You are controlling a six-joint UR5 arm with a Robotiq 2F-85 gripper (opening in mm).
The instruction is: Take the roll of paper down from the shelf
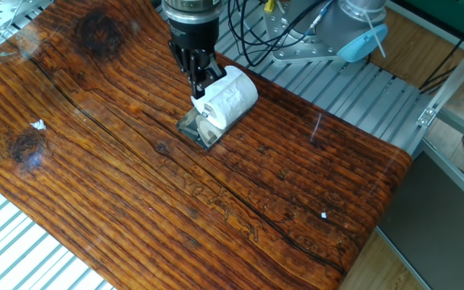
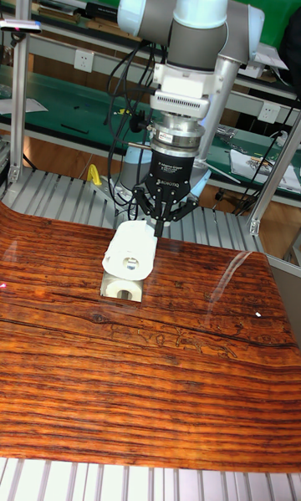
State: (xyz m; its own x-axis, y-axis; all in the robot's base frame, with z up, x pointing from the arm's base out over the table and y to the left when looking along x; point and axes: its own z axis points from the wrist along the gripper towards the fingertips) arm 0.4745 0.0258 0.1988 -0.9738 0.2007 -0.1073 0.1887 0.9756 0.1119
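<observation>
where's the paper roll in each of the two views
Fixed view: the roll of paper lies upper centre, on the shelf, just right of the gripper.
Tall fixed view: the roll sits left of centre, below-left of the gripper.
Shared landmark: the black gripper beside the roll.

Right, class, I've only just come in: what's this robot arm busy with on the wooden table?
The single arm has its black gripper held still, well above the table and the roll of paper, which lies on the shelf, a small metal rack standing on the wooden table. The fingers look closed. The roll has not yet been taken down from the rack.
</observation>
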